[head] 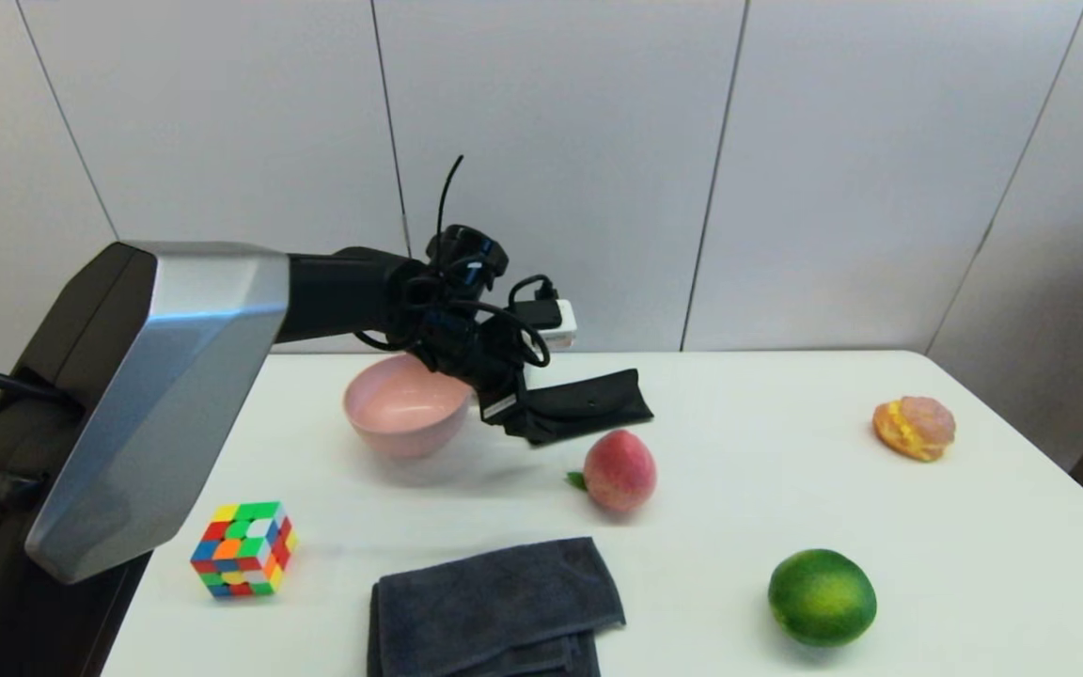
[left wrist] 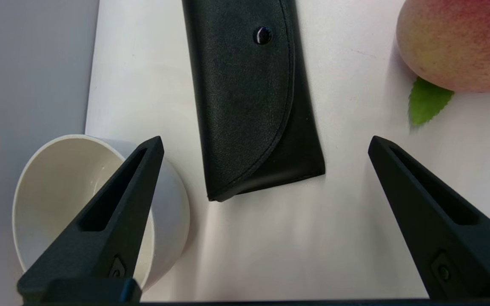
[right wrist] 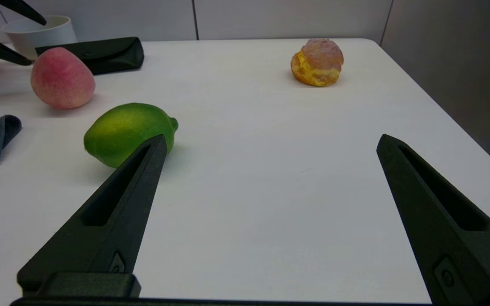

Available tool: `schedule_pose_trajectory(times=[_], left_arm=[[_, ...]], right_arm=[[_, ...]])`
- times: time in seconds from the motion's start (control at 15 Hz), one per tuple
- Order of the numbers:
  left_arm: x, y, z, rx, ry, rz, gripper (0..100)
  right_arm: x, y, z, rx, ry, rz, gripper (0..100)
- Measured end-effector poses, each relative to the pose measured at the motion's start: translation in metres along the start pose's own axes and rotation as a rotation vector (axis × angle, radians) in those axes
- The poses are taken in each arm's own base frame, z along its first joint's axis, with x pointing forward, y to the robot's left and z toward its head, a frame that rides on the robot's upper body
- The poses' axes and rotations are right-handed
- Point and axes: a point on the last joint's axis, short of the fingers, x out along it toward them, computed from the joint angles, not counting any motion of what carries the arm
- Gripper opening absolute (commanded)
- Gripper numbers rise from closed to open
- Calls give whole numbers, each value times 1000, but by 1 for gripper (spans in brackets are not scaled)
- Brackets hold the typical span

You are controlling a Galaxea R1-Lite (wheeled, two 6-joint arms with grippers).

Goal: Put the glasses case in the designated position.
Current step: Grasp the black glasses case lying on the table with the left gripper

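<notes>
The glasses case [head: 598,402], a flat black pouch with a curved flap and a snap button, lies on the white table between the pink bowl [head: 407,406] and the peach [head: 619,470]. My left gripper [head: 530,420] hovers over the case's left end, open. In the left wrist view the case [left wrist: 249,97] lies between and beyond the spread fingers [left wrist: 117,212], untouched. My right gripper [right wrist: 272,136] is open and low over the table's right part, out of the head view. No mark on the tabletop shows the designated position.
A white cup [left wrist: 58,191] stands close beside the case and the left finger. A lime [head: 821,597], a cream puff [head: 915,428], a folded dark grey towel [head: 494,606] and a colour cube [head: 243,550] sit around the table. A wall stands behind.
</notes>
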Motion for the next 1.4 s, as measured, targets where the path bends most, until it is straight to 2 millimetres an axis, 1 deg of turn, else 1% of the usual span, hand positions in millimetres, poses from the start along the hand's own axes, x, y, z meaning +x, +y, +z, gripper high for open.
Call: schedule_pose_trajectory(times=[0.2, 0.47, 0.67, 0.93, 1.07, 1.2, 1.4], left_arm=[[-2, 5, -4, -30, -6, 18, 100], [-3, 14, -17, -90, -4, 49, 100], [6, 20, -20, -118, -41, 98, 100], [14, 20, -25, -158, -39, 94, 100], [20, 18, -23, -177, -49, 90, 100], [26, 11, -13, -171, -62, 68, 100], [29, 6, -7, -158, -76, 43, 100]], right_arm=[[0, 0, 0, -2, 0, 0, 100], [0, 0, 0, -1, 0, 0, 100], [0, 0, 0, -1, 0, 0, 100], [0, 0, 0, 0, 0, 0, 100], [0, 0, 0, -2, 0, 0, 100], [0, 0, 0, -2, 0, 0, 100], [0, 0, 0, -1, 0, 0, 100]])
